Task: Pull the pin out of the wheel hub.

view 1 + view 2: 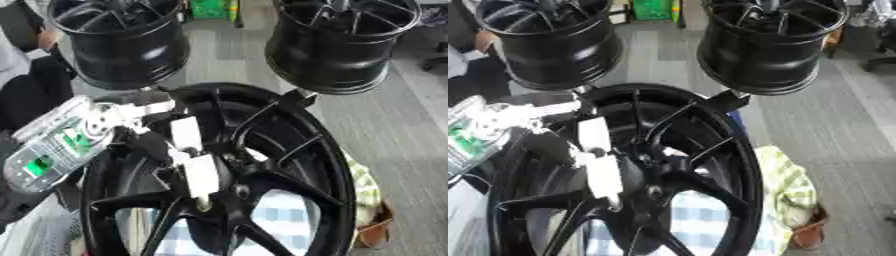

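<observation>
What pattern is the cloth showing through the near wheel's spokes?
A blue-and-white check on the cloth, seen best in the left eye view, behind the black wheel.

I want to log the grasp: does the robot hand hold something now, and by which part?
The left robot hand reaches over the hub of the wheel, fingers pointing down at the center. Whether they hold the pin cannot be told; no pin is visible.

My left hand (188, 165) covered the hub centre, so I perhaps couldn't see the pin; the wheel's (337, 165) near edge was cropped.
</observation>
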Controlling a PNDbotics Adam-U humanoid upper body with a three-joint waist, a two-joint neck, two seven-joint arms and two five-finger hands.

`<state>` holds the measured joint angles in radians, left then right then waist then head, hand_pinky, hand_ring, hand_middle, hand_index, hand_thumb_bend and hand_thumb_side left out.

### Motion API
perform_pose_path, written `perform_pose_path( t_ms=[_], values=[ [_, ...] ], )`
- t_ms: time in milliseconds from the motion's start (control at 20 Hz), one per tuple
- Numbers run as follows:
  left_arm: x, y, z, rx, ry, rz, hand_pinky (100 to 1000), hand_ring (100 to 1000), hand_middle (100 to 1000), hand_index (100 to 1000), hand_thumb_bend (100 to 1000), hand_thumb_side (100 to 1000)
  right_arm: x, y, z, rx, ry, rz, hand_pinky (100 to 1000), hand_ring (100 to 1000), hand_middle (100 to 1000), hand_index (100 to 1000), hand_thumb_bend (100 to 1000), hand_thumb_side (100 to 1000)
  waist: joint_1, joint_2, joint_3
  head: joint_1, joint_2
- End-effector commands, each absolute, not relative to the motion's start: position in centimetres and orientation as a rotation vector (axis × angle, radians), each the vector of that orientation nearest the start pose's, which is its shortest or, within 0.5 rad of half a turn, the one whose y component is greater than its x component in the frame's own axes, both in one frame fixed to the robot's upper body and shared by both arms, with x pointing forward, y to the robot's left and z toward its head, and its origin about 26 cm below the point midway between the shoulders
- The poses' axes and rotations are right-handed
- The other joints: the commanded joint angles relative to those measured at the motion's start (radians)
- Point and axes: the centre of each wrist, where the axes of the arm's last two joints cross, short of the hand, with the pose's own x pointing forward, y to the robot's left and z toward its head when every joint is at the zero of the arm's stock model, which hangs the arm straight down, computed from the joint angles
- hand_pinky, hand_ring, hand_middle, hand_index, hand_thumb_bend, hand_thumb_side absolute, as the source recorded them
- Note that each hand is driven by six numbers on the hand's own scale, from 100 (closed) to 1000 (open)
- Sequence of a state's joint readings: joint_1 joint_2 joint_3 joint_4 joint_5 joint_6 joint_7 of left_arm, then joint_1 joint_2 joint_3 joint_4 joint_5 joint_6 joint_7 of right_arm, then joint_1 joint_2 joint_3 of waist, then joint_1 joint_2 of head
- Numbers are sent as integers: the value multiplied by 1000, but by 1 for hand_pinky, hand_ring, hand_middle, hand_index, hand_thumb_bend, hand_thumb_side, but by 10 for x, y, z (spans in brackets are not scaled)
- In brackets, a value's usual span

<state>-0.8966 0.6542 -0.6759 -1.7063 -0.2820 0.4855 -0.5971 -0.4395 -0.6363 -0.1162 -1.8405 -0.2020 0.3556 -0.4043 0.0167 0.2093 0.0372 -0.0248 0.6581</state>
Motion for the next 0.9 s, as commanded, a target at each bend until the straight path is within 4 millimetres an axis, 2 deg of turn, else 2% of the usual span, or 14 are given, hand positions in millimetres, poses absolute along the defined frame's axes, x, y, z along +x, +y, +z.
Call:
perform_pose_path(
  t_ms=[50, 200, 300, 500, 700, 900],
  values=[
    [343, 158, 271, 422, -1400, -1644, 649, 506, 308, 553, 100, 139, 320, -337, 275, -647, -2022, -66, 787, 654, 553, 712, 396, 351, -2, -22, 2, -1, -6],
    [332, 164, 289, 427, -1452, -1641, 648, 495, 289, 537, 100, 143, 319, -337, 275, -653, -2026, -61, 787, 654, 553, 713, 396, 350, 0, -25, 4, -3, -3],
    [320, 172, 308, 437, -1506, -1634, 648, 493, 285, 537, 100, 148, 319, -337, 276, -658, -2028, -58, 787, 654, 553, 713, 395, 351, 1, -27, 7, -8, -1],
    [299, 196, 348, 483, -1655, -1522, 650, 489, 276, 537, 100, 165, 318, -338, 278, -674, -2032, -52, 787, 654, 553, 713, 395, 350, 3, -30, 16, -23, 6],
    [295, 243, 375, 606, -1751, -1289, 654, 496, 278, 543, 100, 183, 316, -341, 282, -701, -2043, -55, 787, 655, 554, 714, 395, 347, 4, -30, 26, -40, 12],
    [305, 304, 381, 782, -1730, -1043, 658, 505, 284, 546, 100, 181, 314, -342, 287, -724, -2061, -63, 787, 655, 555, 714, 396, 344, 2, -30, 29, -50, 12]
  ],
)
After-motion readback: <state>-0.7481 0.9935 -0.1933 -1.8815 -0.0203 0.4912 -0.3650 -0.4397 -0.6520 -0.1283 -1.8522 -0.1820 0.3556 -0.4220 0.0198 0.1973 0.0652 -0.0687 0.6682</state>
